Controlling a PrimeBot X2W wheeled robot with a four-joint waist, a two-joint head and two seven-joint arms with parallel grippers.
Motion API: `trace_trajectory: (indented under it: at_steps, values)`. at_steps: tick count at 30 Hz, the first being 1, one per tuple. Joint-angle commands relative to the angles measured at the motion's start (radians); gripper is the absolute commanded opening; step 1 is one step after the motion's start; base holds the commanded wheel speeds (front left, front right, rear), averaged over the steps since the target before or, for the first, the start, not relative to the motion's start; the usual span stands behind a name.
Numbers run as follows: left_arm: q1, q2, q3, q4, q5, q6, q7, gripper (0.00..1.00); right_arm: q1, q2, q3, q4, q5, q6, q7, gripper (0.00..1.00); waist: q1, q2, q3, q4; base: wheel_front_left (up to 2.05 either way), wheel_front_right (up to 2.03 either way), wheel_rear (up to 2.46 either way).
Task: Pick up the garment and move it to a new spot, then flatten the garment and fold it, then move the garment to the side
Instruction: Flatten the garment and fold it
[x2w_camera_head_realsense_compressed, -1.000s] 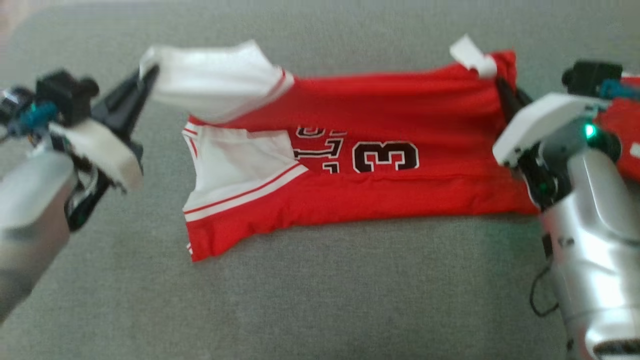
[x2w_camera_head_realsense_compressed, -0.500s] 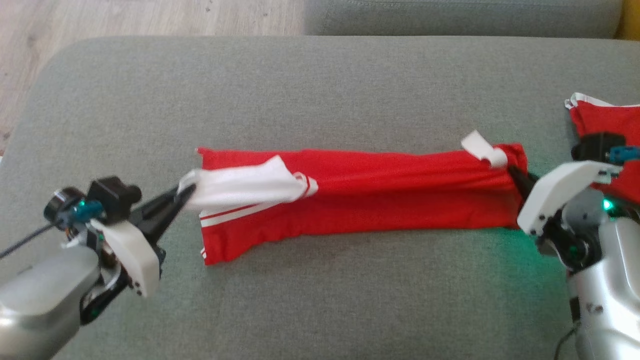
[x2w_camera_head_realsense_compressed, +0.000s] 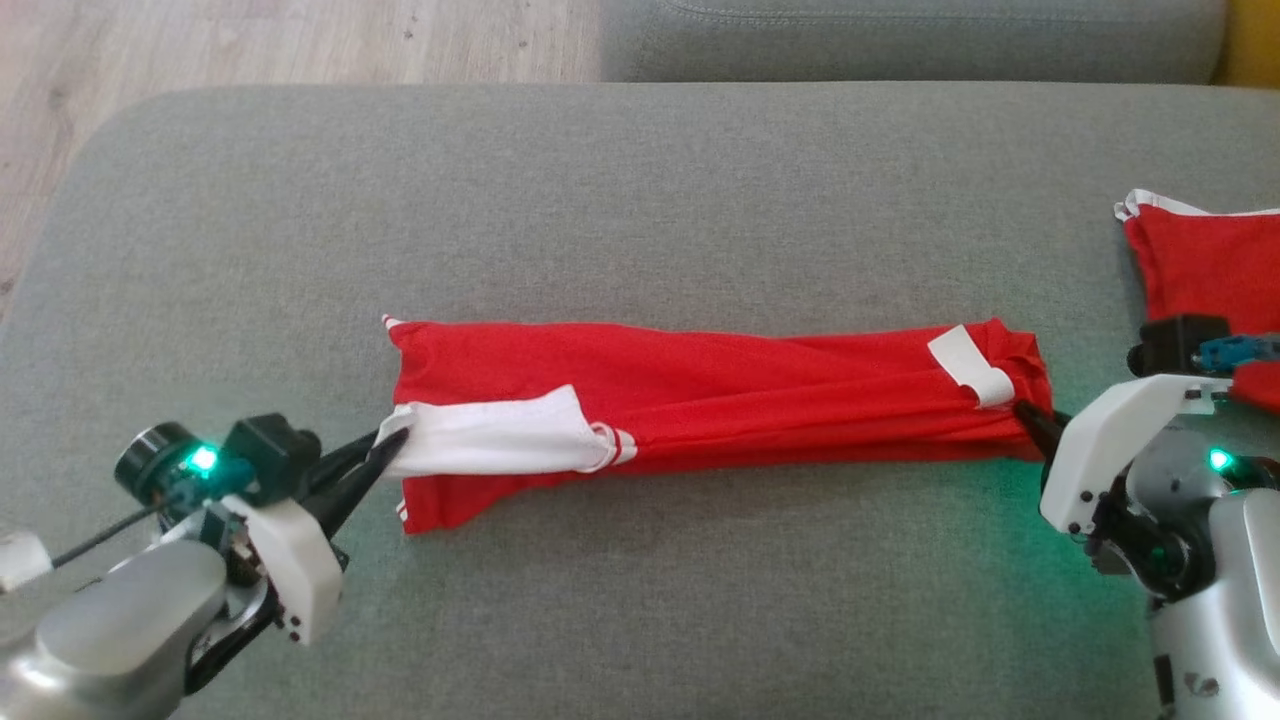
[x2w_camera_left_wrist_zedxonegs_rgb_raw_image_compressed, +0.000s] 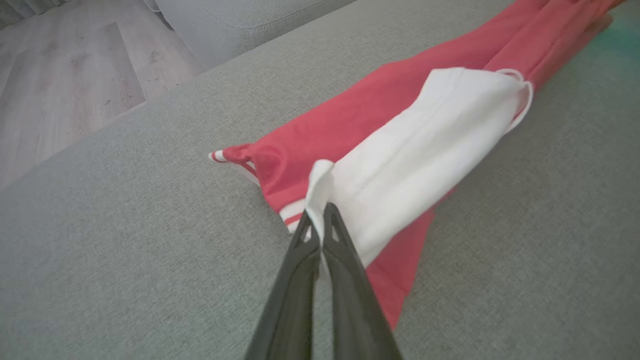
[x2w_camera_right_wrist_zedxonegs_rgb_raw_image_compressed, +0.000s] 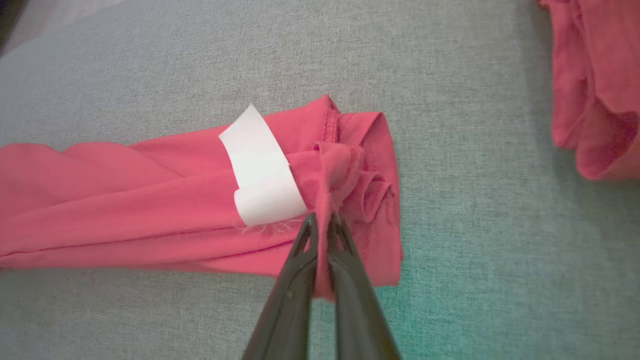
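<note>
The garment (x2w_camera_head_realsense_compressed: 720, 395), a red jersey with white trim, lies as a long narrow band across the grey cushion (x2w_camera_head_realsense_compressed: 640, 200). My left gripper (x2w_camera_head_realsense_compressed: 392, 445) is shut on its white panel (x2w_camera_head_realsense_compressed: 490, 445) at the band's left end; the left wrist view shows my left gripper (x2w_camera_left_wrist_zedxonegs_rgb_raw_image_compressed: 320, 212) pinching that white cloth (x2w_camera_left_wrist_zedxonegs_rgb_raw_image_compressed: 415, 150). At the band's right end my right gripper (x2w_camera_head_realsense_compressed: 1022, 410) is shut on the bunched red hem, next to a white label (x2w_camera_head_realsense_compressed: 968, 365). Seen from the right wrist, my right gripper (x2w_camera_right_wrist_zedxonegs_rgb_raw_image_compressed: 322, 220) clamps a red fold (x2w_camera_right_wrist_zedxonegs_rgb_raw_image_compressed: 340, 170) beside the label (x2w_camera_right_wrist_zedxonegs_rgb_raw_image_compressed: 260, 170).
A second red garment (x2w_camera_head_realsense_compressed: 1205, 290) lies at the cushion's right edge, close behind my right arm. Wooden floor (x2w_camera_head_realsense_compressed: 250, 45) lies beyond the cushion's far left corner, and another grey cushion (x2w_camera_head_realsense_compressed: 900, 40) runs along the back.
The head camera has lifted. Both grippers brought the held far edge toward me and down over the printed front, so the jersey is now a narrow folded band with the number hidden.
</note>
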Motion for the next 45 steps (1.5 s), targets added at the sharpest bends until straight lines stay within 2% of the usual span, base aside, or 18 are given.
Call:
trace_trajectory:
  at_steps: [1, 3, 4, 5, 6, 7, 8, 15, 18, 21, 22, 23, 26, 29, 32, 37, 43, 45]
  values:
    - [-0.032, 0.03, 0.043, 0.004, 0.008, 0.009, -0.011, 0.0, -0.019, -0.012, 0.021, -0.046, -0.007, -0.001, -0.005, 0.0, 0.0, -0.0001, 0.002, 0.0, 0.0, 0.0, 0.0]
    - [-0.028, 0.013, 0.043, 0.027, 0.016, 0.012, -0.018, 0.0, -0.014, -0.005, 0.025, -0.051, -0.012, -0.001, -0.012, 0.0, 0.0, -0.0001, 0.006, -0.001, 0.0, 0.0, 0.0]
    - [-0.026, -0.004, 0.043, 0.056, 0.025, 0.016, -0.025, 0.0, -0.01, -0.004, 0.029, -0.052, -0.023, -0.001, -0.02, 0.09, 0.0, -0.0001, 0.011, 0.0, 0.0, 0.0, 0.0]
    - [-0.025, -0.013, 0.043, 0.071, 0.03, 0.021, -0.029, 0.0, -0.009, -0.005, 0.03, -0.054, -0.03, -0.001, -0.029, 0.61, 0.0, -0.0001, 0.012, 0.0, 0.0, 0.0, 0.0]
    - [-0.023, -0.022, 0.044, 0.086, 0.03, 0.027, -0.035, 0.25, -0.008, -0.004, 0.027, -0.053, -0.035, -0.001, -0.038, 1.0, 0.0, -0.0001, 0.013, 0.0, 0.0, 0.0, 0.0]
    - [-0.021, -0.032, 0.046, 0.099, 0.03, 0.031, -0.042, 0.79, -0.006, -0.001, 0.022, -0.052, -0.038, -0.001, -0.048, 1.0, 0.0, -0.0001, 0.013, 0.0, 0.0, 0.0, 0.0]
    - [-0.016, -0.042, 0.049, 0.111, 0.025, 0.034, -0.049, 1.0, -0.005, 0.002, 0.017, -0.051, -0.04, -0.001, -0.057, 1.0, 0.0, -0.0001, 0.012, 0.0, 0.0, 0.0, 0.0]
    - [0.015, -0.089, 0.103, 0.163, -0.014, 0.056, -0.1, 1.0, 0.003, 0.02, -0.009, -0.077, -0.026, -0.001, -0.136, 1.0, 0.0, -0.0001, 0.0, 0.0, 0.0, 0.0, 0.0]
    - [0.032, -0.102, 0.177, 0.153, -0.046, 0.088, -0.113, 1.0, 0.008, 0.027, -0.014, -0.104, -0.018, -0.001, -0.198, 1.0, 0.0, -0.0001, -0.013, 0.001, 0.0, 0.0, 0.0]
    - [0.057, -0.11, 0.324, 0.074, -0.038, 0.149, -0.116, 1.0, 0.019, 0.033, -0.012, -0.131, -0.016, -0.001, -0.285, 1.0, 0.0, -0.0001, -0.025, 0.002, 0.0, 0.0, 0.0]
    - [0.104, -0.114, 0.444, -0.001, -0.006, 0.19, -0.116, 1.0, 0.029, 0.037, -0.007, -0.147, -0.018, -0.001, -0.354, 1.0, 0.0, -0.0001, -0.035, 0.002, 0.0, 0.0, 0.0]
    - [0.104, -0.114, 0.444, -0.001, -0.006, 0.19, -0.116, 1.0, 0.029, 0.037, -0.007, -0.147, -0.018, -0.001, -0.354, 1.0, 0.0, -0.0001, -0.035, 0.002, 0.0, 0.0, 0.0]
    - [0.202, -0.137, 0.622, -0.118, 0.068, 0.242, -0.116, 1.0, 0.047, 0.046, 0.01, -0.167, -0.025, -0.001, -0.473, 1.0, 0.0, -0.0001, -0.048, 0.003, 0.0, 0.0, 0.0]
    - [0.318, -0.199, 0.797, -0.223, 0.137, 0.273, -0.116, 1.0, 0.071, 0.046, 0.033, -0.175, -0.05, -0.001, -0.609, 1.0, 0.0, -0.0001, -0.06, 0.004, 0.0, 0.0, 0.0]
    - [0.435, -0.285, 0.941, -0.303, 0.225, 0.252, -0.116, 1.0, 0.099, 0.054, 0.049, -0.155, -0.095, -0.001, -0.748, 1.0, 0.0, -0.0001, -0.065, 0.004, 0.0, 0.0, 0.0]
    - [0.57, -0.431, 1.104, -0.374, 0.386, 0.177, -0.116, 1.0, 0.13, 0.088, 0.055, -0.107, -0.151, -0.001, -0.923, 1.0, 0.0, -0.0001, -0.073, 0.005, 0.0, 0.0, 0.0]
    - [0.661, -0.578, 1.24, -0.397, 0.521, 0.09, -0.116, 1.0, 0.15, 0.108, 0.042, -0.043, -0.171, -0.001, -0.982, 1.0, 0.0, -0.0001, -0.077, 0.007, 0.0, 0.0, 0.0]
    - [0.668, -0.604, 1.267, -0.393, 0.549, 0.056, -0.116, 1.0, 0.147, 0.11, 0.04, -0.025, -0.176, -0.001, -0.988, 1.0, 0.0, -0.0001, -0.075, 0.01, 0.0, 0.0, 0.0]
